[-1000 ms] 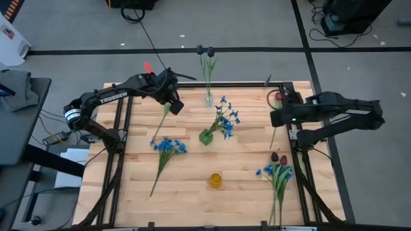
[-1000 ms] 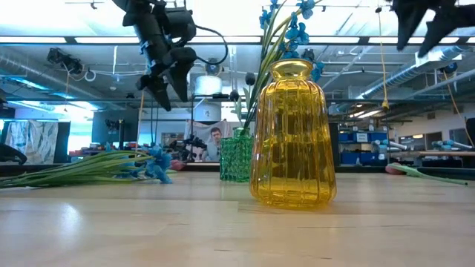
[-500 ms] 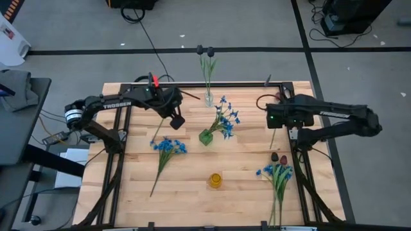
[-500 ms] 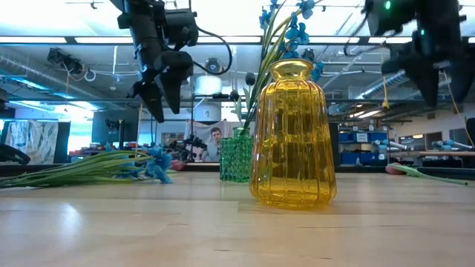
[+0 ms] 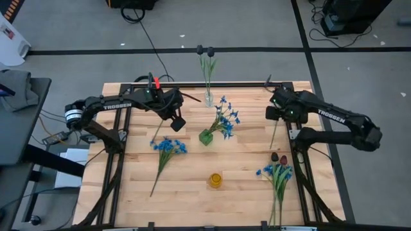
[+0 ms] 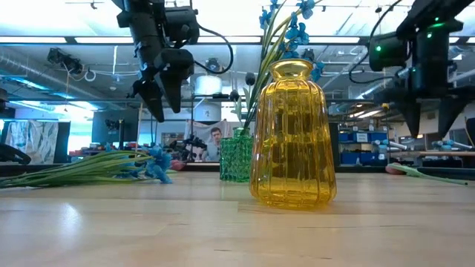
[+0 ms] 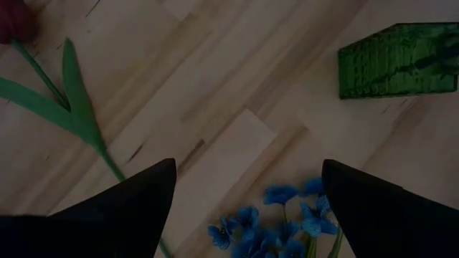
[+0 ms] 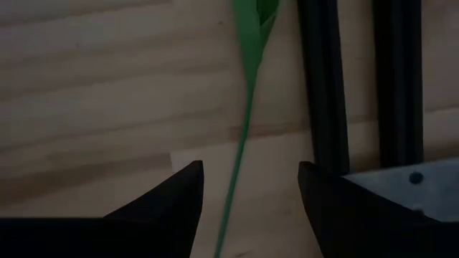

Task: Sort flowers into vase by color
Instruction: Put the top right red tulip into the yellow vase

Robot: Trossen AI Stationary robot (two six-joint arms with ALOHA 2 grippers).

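Observation:
My left gripper (image 5: 177, 122) hangs open above the table; below it lie a red tulip's leafy stem (image 7: 75, 107) and a blue spray (image 5: 168, 146). My right gripper (image 5: 277, 113) is open and points down, its fingers on either side of a second tulip's green stem (image 8: 242, 150) without touching it. That stem (image 5: 274, 136) lies flat by the right rail, its bud hidden under the gripper. The green vase (image 5: 205, 136) holds blue blossoms (image 5: 225, 119). A clear vase (image 5: 209, 98) holds thin dark-headed stems (image 5: 205, 51). The yellow vase (image 5: 215, 180) holds nothing that I can see.
A bundle of blue and dark red flowers (image 5: 277, 172) lies near the table's right near corner. The black frame rail (image 8: 326, 79) runs close beside the right gripper. Bare wood lies between the yellow vase and the blue spray. A person shows far behind the table (image 6: 215, 141).
My right gripper has come down from high above toward the tulip stem at the right rail, and its arm has swung round toward the near edge. My left gripper has moved toward the near edge and dropped a little, staying open.

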